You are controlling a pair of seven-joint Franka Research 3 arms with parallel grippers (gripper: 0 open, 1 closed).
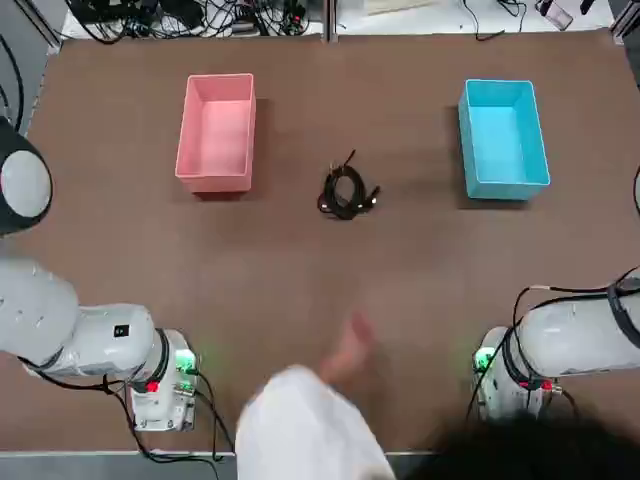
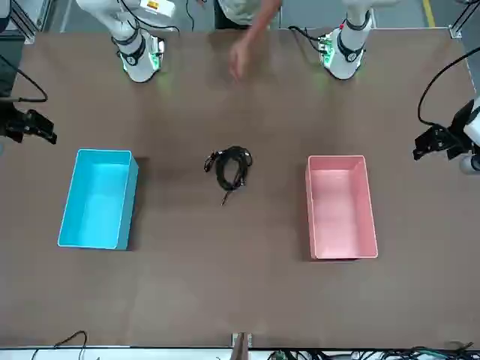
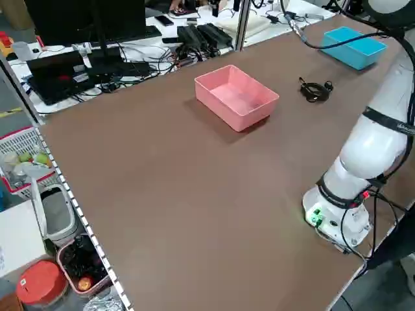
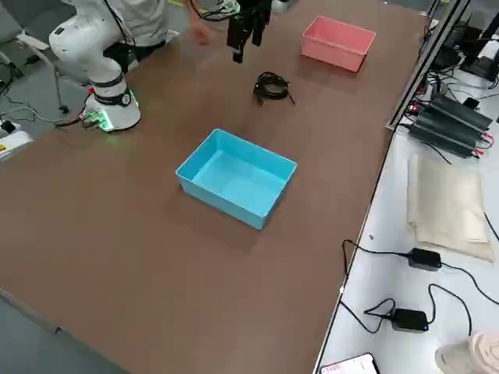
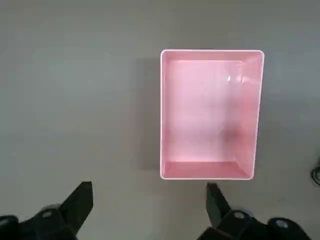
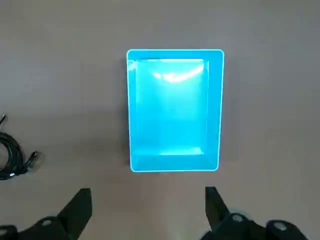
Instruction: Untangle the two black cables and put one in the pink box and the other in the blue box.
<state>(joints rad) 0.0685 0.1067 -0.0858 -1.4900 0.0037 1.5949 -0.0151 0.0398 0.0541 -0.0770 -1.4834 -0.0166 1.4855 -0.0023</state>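
1. Cables (image 1: 346, 192): two black cords bundled in one small tangled coil, lying on the brown counter (image 1: 320, 330) about midway between the two boxes, touching neither; one loose end poking out toward the far edge.
2. Pink box (image 1: 216, 130): sitting upright on the robot's left part of the counter, open top, nothing inside; seen straight from above in the left wrist view (image 5: 210, 114).
3. Blue box (image 1: 503, 138): sitting upright on the robot's right part, well apart from the pink one, also with nothing inside; seen from above in the right wrist view (image 6: 174, 110), with a piece of the coil at that picture's edge.
4. Left hand (image 5: 148, 202): raised high above the counter near the pink box, pointing down, fingers spread wide, gripping nothing.
5. Right hand (image 6: 147, 207): raised high above the counter near the blue box, pointing down, fingers spread wide, gripping nothing.
6. Person's hand (image 1: 347, 350): blurred, reaching over the near edge of the counter between the two arm bases, white sleeve (image 1: 300, 425) behind it; well short of the coil.
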